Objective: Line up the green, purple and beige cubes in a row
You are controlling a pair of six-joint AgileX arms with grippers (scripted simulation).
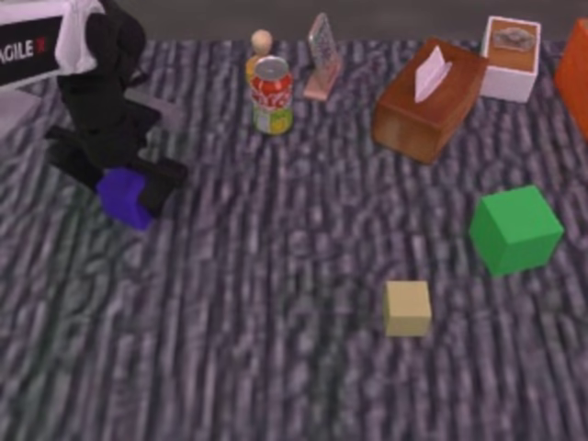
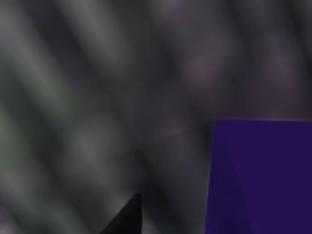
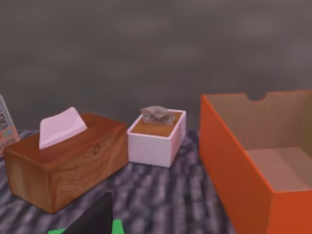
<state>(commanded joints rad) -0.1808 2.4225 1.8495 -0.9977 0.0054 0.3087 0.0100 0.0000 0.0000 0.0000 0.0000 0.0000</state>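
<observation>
Left gripper (image 1: 138, 188) sits over the purple cube (image 1: 126, 197) at far left, its fingers open. Green cube (image 1: 515, 229) and beige cube (image 1: 407, 308) wait right, well apart. No row yet.

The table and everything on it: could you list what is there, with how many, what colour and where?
Matte green cube: one, bright green, table's right side.
Matte beige cube: one, pale tan, right of centre, left of the green one.
Matte purple cube: one, blue-violet, left side, at the left gripper.
Wooden tissue box: one, brown with a white tissue, back right.
White square box: one, picture top, right of the tissue box.
Orange open box: one, far right edge.
Drink can: one, red and green, back centre.
Card stand: one, pinkish, right of the can.
Left gripper: black, at the purple cube.
Right gripper: only a dark finger tip shows, right wrist view.
</observation>
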